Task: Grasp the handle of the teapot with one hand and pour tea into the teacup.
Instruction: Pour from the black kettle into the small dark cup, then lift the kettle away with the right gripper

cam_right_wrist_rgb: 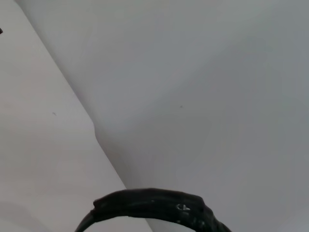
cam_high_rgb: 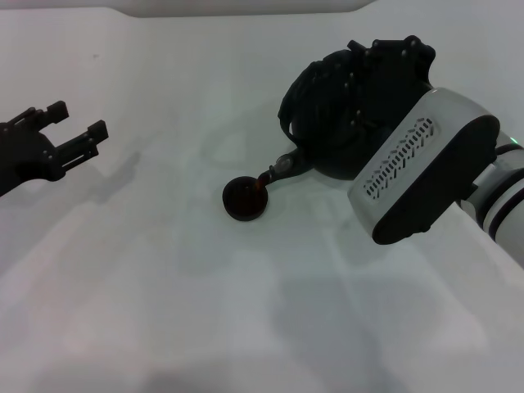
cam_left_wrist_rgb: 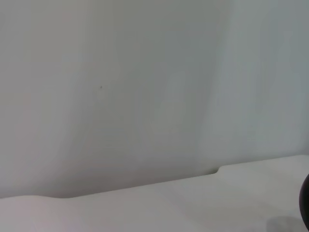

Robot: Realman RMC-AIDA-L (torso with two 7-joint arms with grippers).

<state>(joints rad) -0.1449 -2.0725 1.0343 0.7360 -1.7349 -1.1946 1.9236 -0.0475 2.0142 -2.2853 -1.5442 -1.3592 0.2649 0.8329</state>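
spout-to-cup: the large squat matte black teapot (cam_high_rgb: 332,123) tilts, its spout directly over the tiny round dark teacup (cam_high_rgb: 246,198) with reddish inside, toward my left.
right gripper (cam_high_rgb: 385,65): clamps the thick black arched handle (cam_right_wrist_rgb: 154,205), wrist rolled.
left gripper (cam_high_rgb: 78,131): spread, idle, well apart.
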